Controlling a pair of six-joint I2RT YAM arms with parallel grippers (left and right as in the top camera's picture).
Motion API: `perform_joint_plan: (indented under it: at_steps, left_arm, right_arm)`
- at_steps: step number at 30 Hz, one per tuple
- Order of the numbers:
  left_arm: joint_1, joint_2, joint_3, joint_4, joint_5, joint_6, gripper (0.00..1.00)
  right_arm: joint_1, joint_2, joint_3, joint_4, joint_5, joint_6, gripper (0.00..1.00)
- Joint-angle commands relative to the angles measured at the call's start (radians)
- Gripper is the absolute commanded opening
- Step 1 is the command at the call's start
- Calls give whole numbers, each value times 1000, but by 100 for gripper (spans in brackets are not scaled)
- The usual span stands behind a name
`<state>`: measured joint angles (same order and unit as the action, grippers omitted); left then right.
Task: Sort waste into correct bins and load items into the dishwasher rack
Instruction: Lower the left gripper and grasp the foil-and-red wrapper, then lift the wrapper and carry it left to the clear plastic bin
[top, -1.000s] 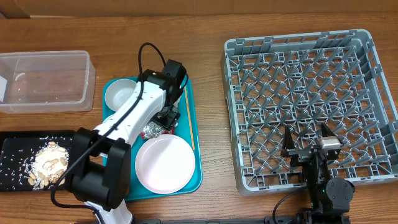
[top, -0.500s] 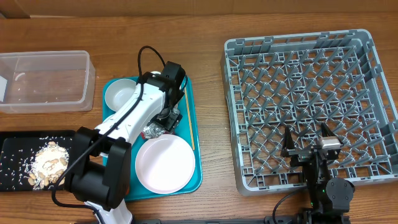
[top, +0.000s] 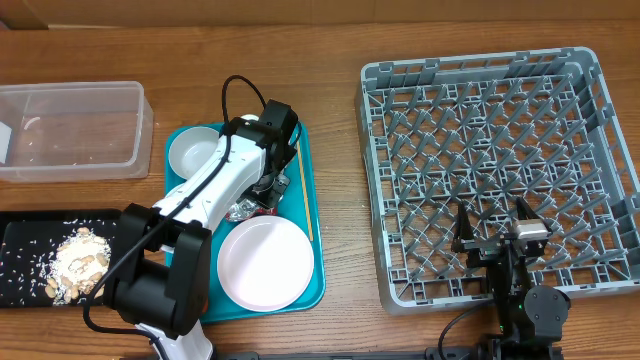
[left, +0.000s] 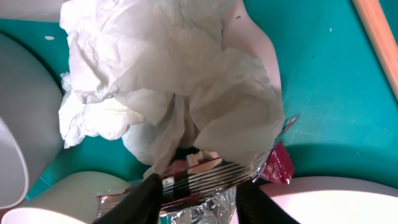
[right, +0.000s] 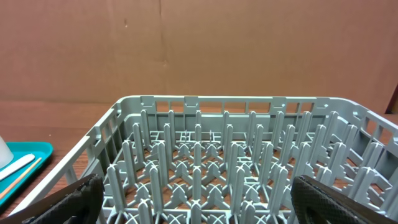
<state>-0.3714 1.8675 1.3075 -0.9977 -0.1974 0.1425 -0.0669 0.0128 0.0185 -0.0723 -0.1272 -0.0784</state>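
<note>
A wooden tabletop is stretching across the scene, with a plain brown board standing behind it. The waste-sorting step is in hand: the left gripper (left: 196, 200) is reaching down onto the teal tray (top: 312, 215) at the tabletop's middle, its jaws standing either side of the foil wrapper (left: 277, 167), with the crumpled napkin (left: 155, 81) lying just beyond and touching it. Whether the jaws are pinching the wrapper or only flanking it, I cannot tell. The next move is probably calling for a firm closure on the foil alone, then a lift clear of the napkin and a carry toward the bins at the left edge.

The right gripper (top: 495, 232) is hanging wide apart over the near edge of the dishwasher rack (top: 480, 80), which is holding nothing. The clear tub (top: 75, 165), at the far left, is looking almost bare. The black tray (top: 20, 235), at the near-left corner, is holding beige food scraps (top: 78, 262). The teal tray is also carrying a small bowl (top: 190, 150) and the plate (top: 265, 265).
</note>
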Motion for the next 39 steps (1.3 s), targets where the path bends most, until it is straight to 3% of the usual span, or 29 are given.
perform_joint_plan:
  at_steps: [1, 2, 5, 7, 13, 23, 39]
  left_arm:
    - [5, 10, -10, 3, 8, 10, 40]
    - [5, 10, -10, 3, 7, 10, 32]
    - [5, 10, -10, 3, 8, 10, 28]
    - [5, 10, -10, 3, 7, 7, 19]
    - [5, 10, -10, 4, 7, 7, 4]
    - [5, 9, 19, -39, 3, -6, 4]
    - [5, 8, 272, -256, -26, -124, 4]
  right_arm:
    - [-5, -10, -11, 3, -6, 0, 100]
    - [-5, -10, -11, 3, -6, 0, 100]
    - [-5, -10, -11, 3, -6, 0, 100]
    - [-5, -10, -11, 3, -6, 0, 100]
    - [-5, -10, -11, 3, -6, 0, 100]
    - [-5, -10, -11, 3, -6, 0, 100]
    - [-5, -10, -11, 3, -6, 0, 100]
